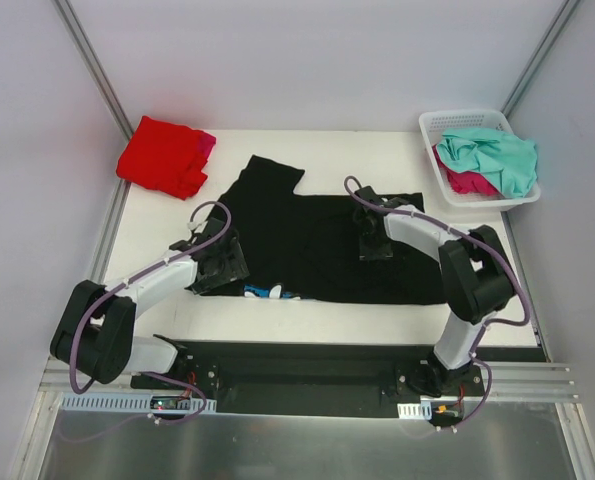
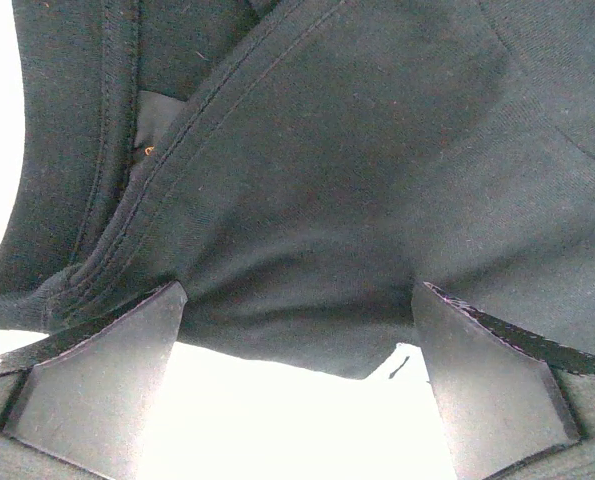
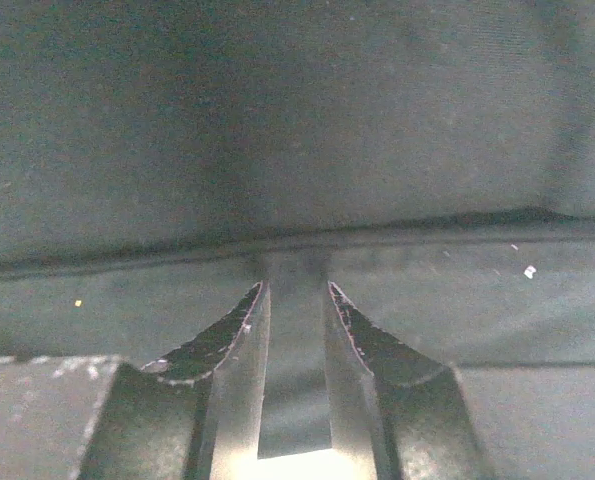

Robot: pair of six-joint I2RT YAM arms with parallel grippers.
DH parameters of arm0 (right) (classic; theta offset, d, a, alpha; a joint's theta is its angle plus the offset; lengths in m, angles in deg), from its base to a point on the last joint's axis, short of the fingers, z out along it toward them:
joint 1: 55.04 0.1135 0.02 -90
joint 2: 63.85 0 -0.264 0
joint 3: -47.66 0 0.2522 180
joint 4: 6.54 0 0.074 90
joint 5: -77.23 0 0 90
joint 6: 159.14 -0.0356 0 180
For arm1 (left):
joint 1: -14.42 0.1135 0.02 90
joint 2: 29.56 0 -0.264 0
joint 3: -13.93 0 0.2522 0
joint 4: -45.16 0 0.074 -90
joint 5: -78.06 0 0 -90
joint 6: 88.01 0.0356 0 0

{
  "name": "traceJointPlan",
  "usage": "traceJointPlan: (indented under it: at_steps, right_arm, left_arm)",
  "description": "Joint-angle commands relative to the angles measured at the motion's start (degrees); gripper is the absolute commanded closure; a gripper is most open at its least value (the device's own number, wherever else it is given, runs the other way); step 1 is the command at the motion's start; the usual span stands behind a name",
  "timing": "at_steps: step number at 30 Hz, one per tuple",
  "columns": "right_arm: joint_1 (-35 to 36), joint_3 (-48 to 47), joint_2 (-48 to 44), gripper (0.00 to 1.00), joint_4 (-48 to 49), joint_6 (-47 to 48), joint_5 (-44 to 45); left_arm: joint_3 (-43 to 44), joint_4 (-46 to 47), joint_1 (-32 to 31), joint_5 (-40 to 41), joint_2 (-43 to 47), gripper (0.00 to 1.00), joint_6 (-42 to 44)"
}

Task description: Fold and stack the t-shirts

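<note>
Found left claw [image 1: 220, 266] at the near-left edge of the black shirt [image 1: 307, 235], spread fully wide across a stitched hem, gripping nothing. Noted a small white-and-blue print [image 1: 269, 292] at the shirt's near edge, too small to read. Found right claw [image 1: 374, 240] further in, on the shirt's right half, nearly closed on a narrow pinch of black cloth. Observed shirt lying spread on the table [image 1: 157, 235], 1 sleeve pointing away. Judged a fold to be in hand: advised closing left claw on the hem first, then lifting both sides level to keep the crease straight. Recorded at rear a red shirt [image 1: 162, 155] far left, and a basket [image 1: 457, 118] far right holding a teal shirt [image 1: 499, 155] and a pink shirt [image 1: 467, 183]. Saw no brand, label or legible writing.
</note>
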Motion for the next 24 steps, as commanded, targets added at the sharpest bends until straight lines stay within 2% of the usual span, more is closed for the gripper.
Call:
traceJointPlan:
  at_steps: [1,10,20,24]
  right_arm:
    - [-0.7,0.1,4.3,0.70,3.1,-1.6,-4.7]
    - [-1.2,-2.9,8.7,0.70,2.8,-1.2,-3.6]
    - [-3.7,-4.5,9.6,0.70,2.5,-0.1,-2.9]
    - [-3.9,-4.5,8.4,0.70,1.6,0.3,-1.6]
  left_arm:
    - [-1.9,-5.4,-0.5,-2.4,1.3,0.01,-1.8]
    - [-3.3,-7.2,-0.6,-2.6,3.7,0.01,-2.7]
    - [-9.1,-14.1,-0.6,-2.2,17.4,0.01,-5.0]
    - [-8.7,-15.4,-0.6,-2.4,18.0,0.01,-5.6]
